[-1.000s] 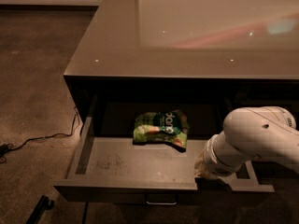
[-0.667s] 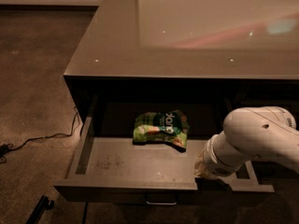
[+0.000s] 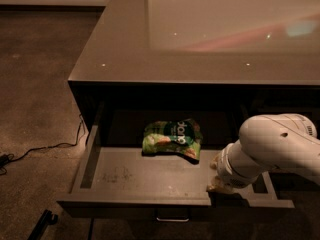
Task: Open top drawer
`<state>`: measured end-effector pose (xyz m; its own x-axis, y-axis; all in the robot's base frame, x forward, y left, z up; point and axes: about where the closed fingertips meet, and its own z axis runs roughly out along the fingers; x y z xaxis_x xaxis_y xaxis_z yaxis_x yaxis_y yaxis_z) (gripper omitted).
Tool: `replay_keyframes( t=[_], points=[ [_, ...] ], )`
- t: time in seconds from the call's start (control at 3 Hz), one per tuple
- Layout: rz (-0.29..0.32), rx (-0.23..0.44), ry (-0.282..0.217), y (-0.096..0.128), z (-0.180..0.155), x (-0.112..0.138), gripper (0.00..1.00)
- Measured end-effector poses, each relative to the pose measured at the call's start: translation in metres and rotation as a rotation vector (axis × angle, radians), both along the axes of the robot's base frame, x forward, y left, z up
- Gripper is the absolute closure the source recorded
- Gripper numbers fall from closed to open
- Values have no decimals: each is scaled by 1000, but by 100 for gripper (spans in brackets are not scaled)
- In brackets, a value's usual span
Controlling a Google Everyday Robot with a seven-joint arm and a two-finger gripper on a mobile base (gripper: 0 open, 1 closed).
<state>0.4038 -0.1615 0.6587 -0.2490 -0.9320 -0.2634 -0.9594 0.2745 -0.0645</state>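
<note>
The top drawer [image 3: 125, 176] stands pulled out from under the glossy counter, its grey scuffed floor showing. Its small loop handle [image 3: 172, 217] sits mid-front at the bottom edge of the view. A green snack bag [image 3: 172, 139] lies at the back middle of the drawer floor. My white arm [image 3: 277, 151] reaches in from the right, and my gripper [image 3: 220, 184] is at the drawer's front right, low by the front wall. The arm leaves its fingertips in view.
The counter top [image 3: 200, 34] overhangs the drawer's back. A black cable [image 3: 50, 146] trails across the carpet at the left. A dark bar-shaped object [image 3: 42, 221] lies on the floor at the lower left.
</note>
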Motion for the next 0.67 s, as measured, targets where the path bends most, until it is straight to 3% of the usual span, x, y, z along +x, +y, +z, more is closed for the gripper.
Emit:
replay_keyframes(
  t=[0.33,0.67],
  points=[
    [0,0,0,0,0,0,0],
    [0,0,0,0,0,0,0]
  ],
)
